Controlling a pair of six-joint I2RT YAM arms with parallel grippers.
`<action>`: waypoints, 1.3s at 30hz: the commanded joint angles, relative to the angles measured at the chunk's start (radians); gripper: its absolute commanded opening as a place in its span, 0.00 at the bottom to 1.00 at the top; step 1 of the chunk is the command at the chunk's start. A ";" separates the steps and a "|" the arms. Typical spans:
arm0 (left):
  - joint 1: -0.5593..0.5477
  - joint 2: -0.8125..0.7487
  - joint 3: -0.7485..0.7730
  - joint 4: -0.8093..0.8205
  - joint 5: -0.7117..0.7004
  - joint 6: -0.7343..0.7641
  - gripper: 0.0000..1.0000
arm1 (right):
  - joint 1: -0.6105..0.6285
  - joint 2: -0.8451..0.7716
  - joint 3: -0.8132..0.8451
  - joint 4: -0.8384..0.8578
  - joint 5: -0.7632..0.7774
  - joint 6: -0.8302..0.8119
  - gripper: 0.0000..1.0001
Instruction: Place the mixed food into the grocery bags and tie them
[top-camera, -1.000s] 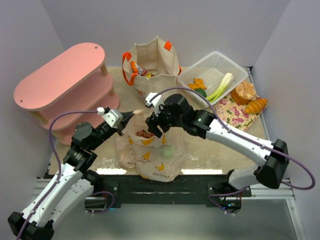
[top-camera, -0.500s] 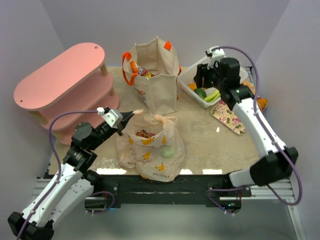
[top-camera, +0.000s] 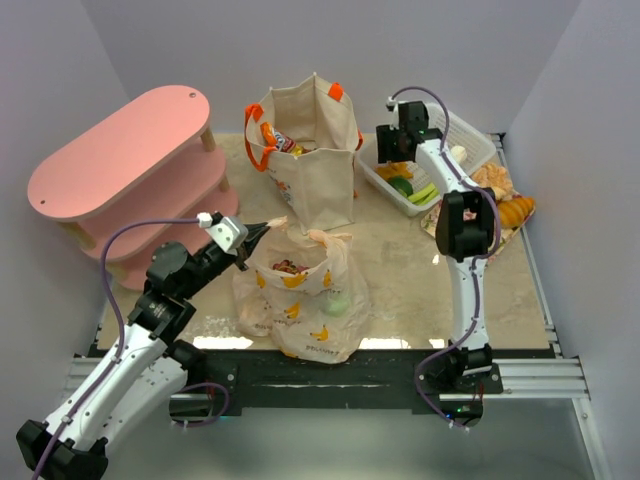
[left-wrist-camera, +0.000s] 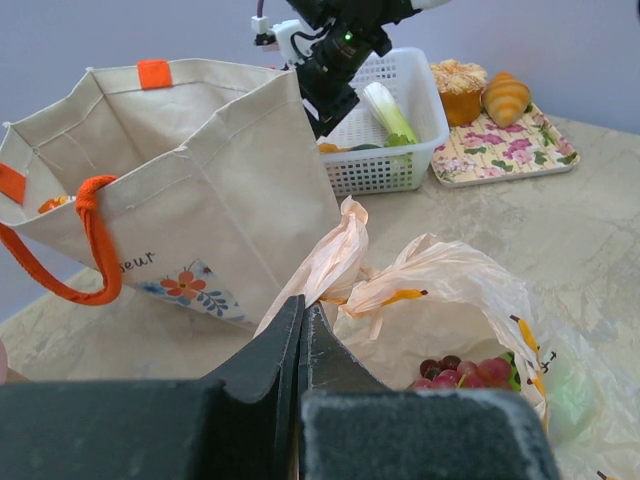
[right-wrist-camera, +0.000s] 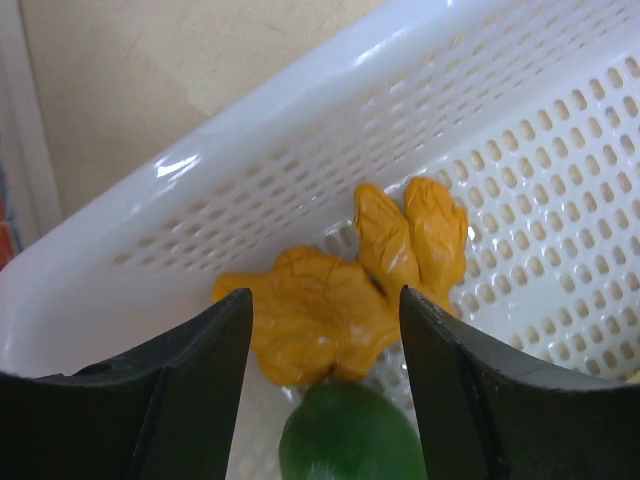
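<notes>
My left gripper (top-camera: 262, 229) is shut on one handle of the peach plastic bag (top-camera: 300, 300) and holds it up; its tips show in the left wrist view (left-wrist-camera: 303, 300). Grapes (left-wrist-camera: 470, 370) and a pale green piece (left-wrist-camera: 565, 395) lie in that bag (left-wrist-camera: 450, 310). The canvas tote (top-camera: 310, 165) stands behind it with a snack packet (top-camera: 272, 137) inside. My right gripper (right-wrist-camera: 325, 295) is open low inside the white basket (right-wrist-camera: 250, 210), its jaws either side of the small orange pieces (right-wrist-camera: 320, 315). The green round vegetable (right-wrist-camera: 345, 435) lies just below them. The leek (left-wrist-camera: 388, 110) lies in the basket.
A pink three-tier shelf (top-camera: 120, 160) stands at the left. The floral mat (left-wrist-camera: 500, 150) right of the basket (top-camera: 470, 135) carries golden bread (top-camera: 512, 210) and a crumbly orange bun (left-wrist-camera: 457, 85). The tote (left-wrist-camera: 170, 180) stands close beside the basket.
My right arm left the plastic bag's mouth, swung to the back right and lowered its open gripper into the basket. My left gripper kept its hold on the bag handle.
</notes>
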 joint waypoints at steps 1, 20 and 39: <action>-0.007 0.000 0.020 0.027 -0.012 0.002 0.00 | -0.010 0.078 0.205 -0.086 0.074 -0.048 0.64; -0.007 0.004 0.021 0.026 -0.012 0.005 0.00 | -0.031 0.162 0.129 -0.049 0.015 -0.110 0.28; -0.007 -0.030 0.017 0.030 0.000 -0.004 0.00 | -0.054 -0.049 0.043 -0.062 0.039 -0.079 0.45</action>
